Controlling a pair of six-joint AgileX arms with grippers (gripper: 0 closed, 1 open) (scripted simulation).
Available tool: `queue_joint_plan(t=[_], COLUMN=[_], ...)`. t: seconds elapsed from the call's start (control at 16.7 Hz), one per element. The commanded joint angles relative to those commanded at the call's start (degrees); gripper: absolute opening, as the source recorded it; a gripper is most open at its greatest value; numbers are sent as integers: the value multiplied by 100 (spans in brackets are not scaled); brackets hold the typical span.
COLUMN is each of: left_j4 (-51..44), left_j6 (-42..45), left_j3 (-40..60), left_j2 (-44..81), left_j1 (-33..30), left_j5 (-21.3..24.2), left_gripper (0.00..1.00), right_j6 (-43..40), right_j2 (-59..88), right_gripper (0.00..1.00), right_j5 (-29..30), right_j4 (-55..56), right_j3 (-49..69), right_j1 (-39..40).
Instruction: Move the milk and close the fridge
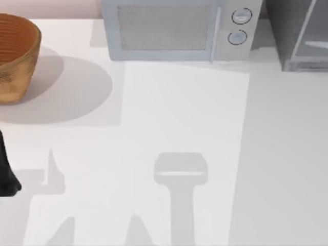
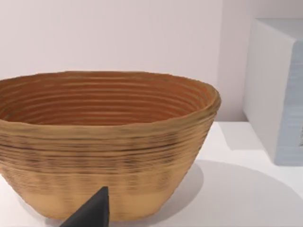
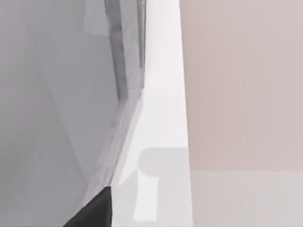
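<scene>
The table (image 1: 179,113) is white and smooth, and soft grey shadows lie across it: a wide round one beside the basket, and some narrow ones near the front edge. Behind the table there is a pale, slightly pink wall (image 2: 118,33).

At the back left corner stands a woven basket (image 1: 15,56), brown-orange, with ribbed walls. In the left wrist view it is very near and its inside looks bare.

In the middle of the back edge stands the light blue-grey microwave (image 1: 169,31), with two round knobs on its right part. At the back right corner is the fridge (image 1: 300,36), dark grey, with a pale frame around its glassy door panel. The right wrist view looks closely along this pale frame and the grey panel; I cannot tell from here whether the door is fully closed.

The left arm (image 1: 7,169) is a dark shape at the left edge of the table, in front of the basket. The milk I cannot find. One dark fingertip (image 2: 92,213) points toward the basket, and another (image 3: 94,210) is beside the fridge frame. For both grippers I cannot tell if they are released or clenched.
</scene>
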Motion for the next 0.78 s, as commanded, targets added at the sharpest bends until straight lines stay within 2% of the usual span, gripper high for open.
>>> queue_joint_plan(t=[0.18, 0.42, 0.78], left_j4=[0, 0, 0], left_j6=[0, 0, 0], left_j3=[0, 0, 0], left_j2=[0, 0, 0], left_j1=[0, 0, 0], left_j5=[0, 0, 0], left_gripper=[100, 100, 100], right_j6=[456, 1044, 2064], right_j2=[-163, -497, -829], right_gripper=[100, 100, 100], right_j5=[436, 1329, 2731], right_j4=[235, 699, 1233], right_j3=[-201, -442, -930], right_j1=[625, 1613, 3668])
